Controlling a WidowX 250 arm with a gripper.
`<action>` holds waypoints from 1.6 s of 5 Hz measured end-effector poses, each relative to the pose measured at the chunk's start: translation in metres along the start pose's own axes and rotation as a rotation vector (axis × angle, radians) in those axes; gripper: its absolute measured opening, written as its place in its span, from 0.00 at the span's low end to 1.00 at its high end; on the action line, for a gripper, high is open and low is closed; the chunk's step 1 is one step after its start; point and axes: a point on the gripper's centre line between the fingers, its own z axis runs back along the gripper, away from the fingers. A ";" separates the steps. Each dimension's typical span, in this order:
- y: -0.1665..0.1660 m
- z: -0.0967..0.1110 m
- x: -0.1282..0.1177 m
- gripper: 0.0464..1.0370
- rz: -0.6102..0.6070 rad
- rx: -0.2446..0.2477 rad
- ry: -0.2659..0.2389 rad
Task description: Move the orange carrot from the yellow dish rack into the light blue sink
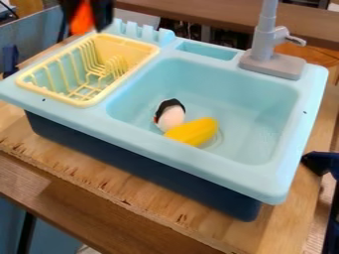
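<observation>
Gripper (84, 21) grasping orange object (82, 19), upper left near yellow rack (53, 96). Black-and-white toy (171, 117), yellow toy (194, 131) touching in sink (258, 106).

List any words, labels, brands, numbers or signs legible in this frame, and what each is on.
No text can be read: none on the sink, faucet, yellow dish rack, yellow toy or black-and-white toy.
The sink rim's dark specks are too small to identify.
</observation>
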 end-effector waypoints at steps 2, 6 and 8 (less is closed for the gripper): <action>-0.102 -0.034 0.001 0.50 -0.112 -0.144 -0.023; -0.189 -0.077 -0.020 0.50 -0.289 -0.140 0.014; -0.147 -0.086 -0.015 0.50 -0.195 -0.103 0.027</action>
